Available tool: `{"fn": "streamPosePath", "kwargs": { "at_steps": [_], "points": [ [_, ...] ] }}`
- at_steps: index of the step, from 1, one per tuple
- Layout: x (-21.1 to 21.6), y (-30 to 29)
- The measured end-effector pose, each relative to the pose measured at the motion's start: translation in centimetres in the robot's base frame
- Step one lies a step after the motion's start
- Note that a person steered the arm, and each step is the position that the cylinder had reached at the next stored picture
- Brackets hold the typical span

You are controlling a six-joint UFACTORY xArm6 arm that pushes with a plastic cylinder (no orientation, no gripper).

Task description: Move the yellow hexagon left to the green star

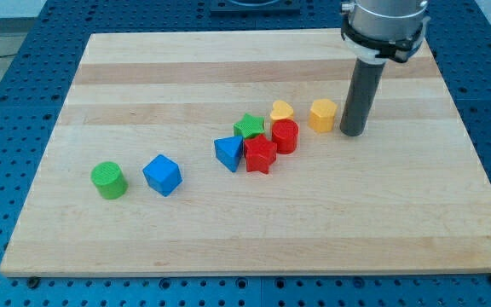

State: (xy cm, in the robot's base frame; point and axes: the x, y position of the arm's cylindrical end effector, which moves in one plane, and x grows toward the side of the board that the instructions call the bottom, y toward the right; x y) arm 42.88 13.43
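The yellow hexagon (pixel 322 114) sits right of the board's centre. The green star (pixel 248 127) lies to its left, with a yellow heart (pixel 281 110) between the two. My tip (pixel 353 133) stands just to the right of the yellow hexagon, close to it or touching it; I cannot tell which. The rod rises from there toward the view's top.
A red cylinder (pixel 285 136), a red star (pixel 259 155) and a blue triangle (pixel 228 153) cluster around the green star. A blue cube (pixel 162 175) and a green cylinder (pixel 108 180) lie at the view's left. The wooden board (pixel 143 68) rests on a blue table.
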Motion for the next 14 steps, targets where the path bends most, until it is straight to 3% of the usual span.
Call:
{"fn": "streamPosePath", "kwargs": {
  "at_steps": [6,11,14],
  "points": [
    [-0.4,-4.5],
    [-11.2,-4.0],
    [-12.7,-11.7]
  ]
}}
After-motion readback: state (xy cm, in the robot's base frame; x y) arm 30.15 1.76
